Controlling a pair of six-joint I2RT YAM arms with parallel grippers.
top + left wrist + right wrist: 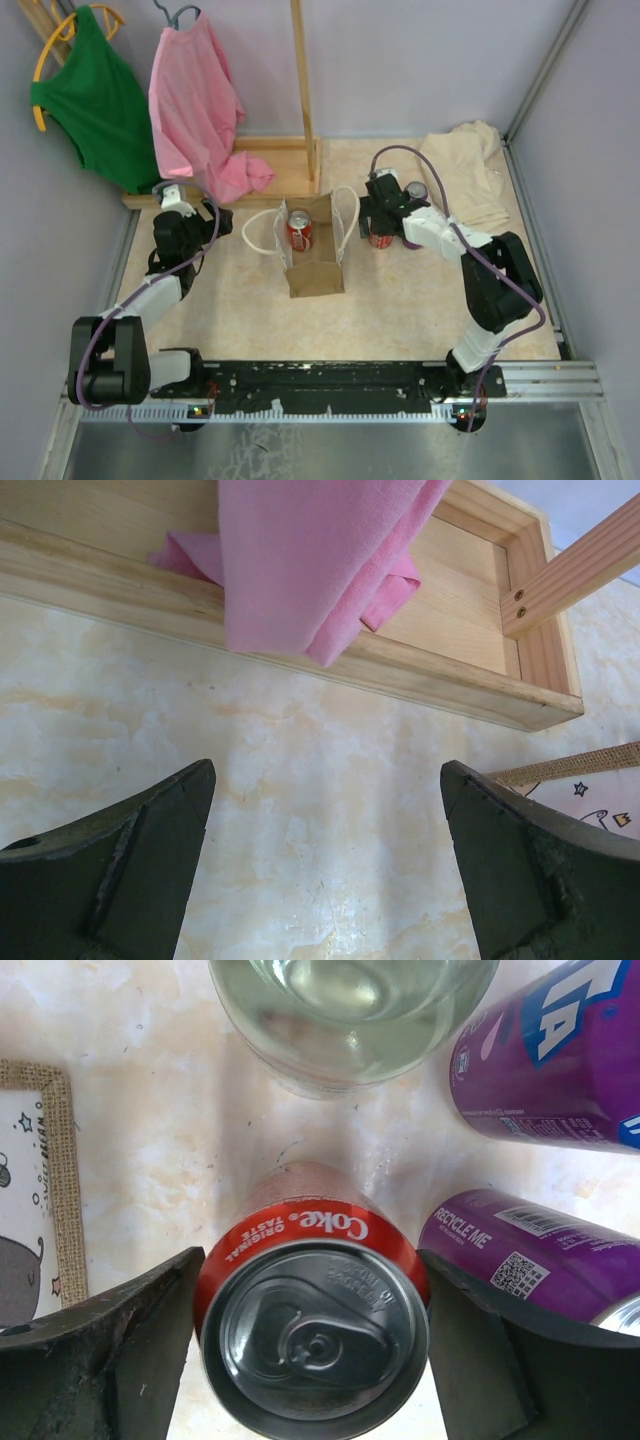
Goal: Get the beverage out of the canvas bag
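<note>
Bag: upright on tabletop, mouth open.
Inner can: red, standing inside bag, left side.
Outer can: Coke, upright, just right of bag.
Right pincer: straddles outer can — clamped or loose, cannot tell.
Left pincer: wide, empty — left of bag.

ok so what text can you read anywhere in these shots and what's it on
"Coke": red can
"ORIGINAL TASTE": same can, beside the brand
"RECYCLE ME": lower purple can
cut off, unreadable: large white letters on the upper purple can
too small: barcode print on the lower purple can, embossing on the red can's lid
no words visible, only drawn stars: canvas bag
</note>
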